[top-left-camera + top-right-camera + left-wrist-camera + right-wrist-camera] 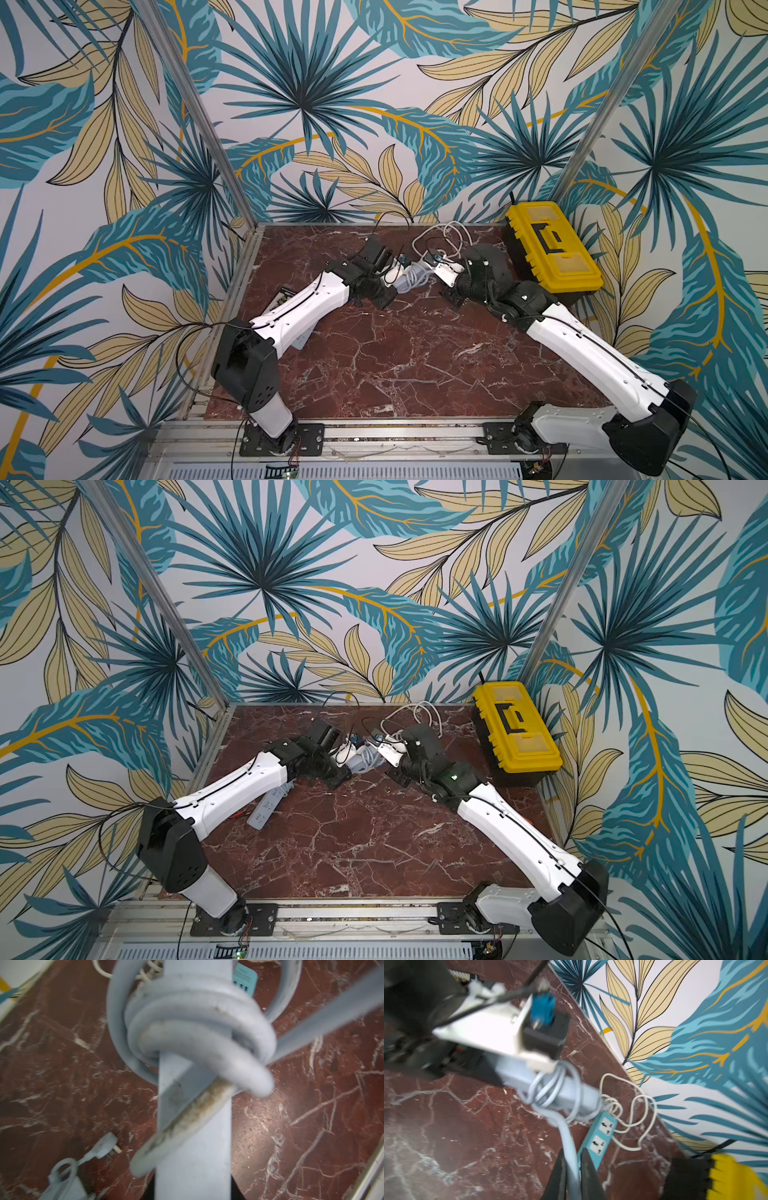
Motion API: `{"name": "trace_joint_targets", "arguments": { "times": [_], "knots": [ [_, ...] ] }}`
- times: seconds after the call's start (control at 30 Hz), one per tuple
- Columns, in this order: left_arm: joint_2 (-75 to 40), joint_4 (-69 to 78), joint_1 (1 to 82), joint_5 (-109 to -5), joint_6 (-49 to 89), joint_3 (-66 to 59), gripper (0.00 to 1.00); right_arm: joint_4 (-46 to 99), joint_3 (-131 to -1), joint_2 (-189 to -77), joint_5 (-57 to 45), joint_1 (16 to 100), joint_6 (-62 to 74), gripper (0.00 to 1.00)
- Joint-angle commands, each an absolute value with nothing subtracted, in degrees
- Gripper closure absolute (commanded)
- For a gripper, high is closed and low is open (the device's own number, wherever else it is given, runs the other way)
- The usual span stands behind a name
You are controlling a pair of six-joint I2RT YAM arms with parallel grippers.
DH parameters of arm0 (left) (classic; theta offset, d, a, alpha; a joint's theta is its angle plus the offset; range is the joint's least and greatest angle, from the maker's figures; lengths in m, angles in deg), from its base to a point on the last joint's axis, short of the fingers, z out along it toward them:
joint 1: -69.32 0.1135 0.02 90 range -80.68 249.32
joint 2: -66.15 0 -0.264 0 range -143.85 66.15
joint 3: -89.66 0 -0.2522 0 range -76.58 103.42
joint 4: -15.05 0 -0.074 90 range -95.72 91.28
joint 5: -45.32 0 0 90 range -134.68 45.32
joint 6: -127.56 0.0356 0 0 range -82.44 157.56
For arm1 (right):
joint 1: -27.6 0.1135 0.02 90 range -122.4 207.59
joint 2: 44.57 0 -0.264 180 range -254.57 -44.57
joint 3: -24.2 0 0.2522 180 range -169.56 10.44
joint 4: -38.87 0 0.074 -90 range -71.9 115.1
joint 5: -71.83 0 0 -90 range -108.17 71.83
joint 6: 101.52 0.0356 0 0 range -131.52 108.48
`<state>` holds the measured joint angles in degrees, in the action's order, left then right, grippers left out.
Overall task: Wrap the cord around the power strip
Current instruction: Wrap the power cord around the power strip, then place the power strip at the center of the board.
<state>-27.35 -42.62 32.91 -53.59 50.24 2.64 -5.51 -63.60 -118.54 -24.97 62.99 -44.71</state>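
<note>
A grey power strip (195,1157) is held off the table, with my left gripper (193,1190) shut on one end of it. Its black fingers (235,1188) show at either side of the strip. The grey cord (199,1022) lies in several loose loops around the strip's middle. One length of cord (566,1136) runs from those loops to my right gripper (572,1154), which is shut on it. In both top views the strip (409,276) hangs between the two wrists near the back of the table; the fingertips are hidden there.
A teal power strip (600,1136) with a tangled white cord (633,1115) lies by the back wall. A yellow toolbox (552,245) stands at the back right. Another grey power strip (266,808) lies under my left arm, and a grey plug (104,1146) lies on the marble.
</note>
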Motion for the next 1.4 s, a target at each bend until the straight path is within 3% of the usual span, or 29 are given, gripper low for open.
{"name": "trace_joint_targets", "arguments": {
  "times": [0.0,0.3,0.5,0.63,0.8,1.2,1.27,1.37],
  "knots": [
    [-23.6,-45.1,31.3,-58.7,53.7,-1.4,1.00,-6.1,-71.9,-124.3,-31.2,63.3,-57.9,1.00],
    [-17.0,-36.9,31.2,-61.0,45.3,-11.0,1.00,-2.5,-82.9,-143.6,-16.3,60.6,-51.3,1.00],
    [-16.1,-29.0,36.7,-65.2,37.0,-14.7,1.00,-17.8,-97.4,-157.2,-7.3,60.4,-48.2,0.78],
    [-16.6,-23.3,38.4,-66.9,33.0,-18.0,1.00,-20.1,-98.0,-158.8,-4.2,60.7,-45.8,0.59],
    [-20.0,-20.1,38.4,-64.1,28.4,-20.6,1.00,-17.4,-97.5,-161.0,-4.0,61.7,-37.8,0.50],
    [-21.6,-15.6,38.4,-60.2,24.7,-26.2,1.00,-0.6,-88.8,-167.2,-6.8,66.3,-22.1,0.45],
    [-21.0,-15.5,38.4,-60.1,23.7,-27.0,0.92,0.8,-88.0,-168.1,-7.4,66.8,-21.1,0.45],
    [-19.1,-15.6,38.4,-59.6,22.4,-28.8,0.72,2.0,-86.7,-169.7,-8.0,67.2,-19.7,0.45]
  ]
}}
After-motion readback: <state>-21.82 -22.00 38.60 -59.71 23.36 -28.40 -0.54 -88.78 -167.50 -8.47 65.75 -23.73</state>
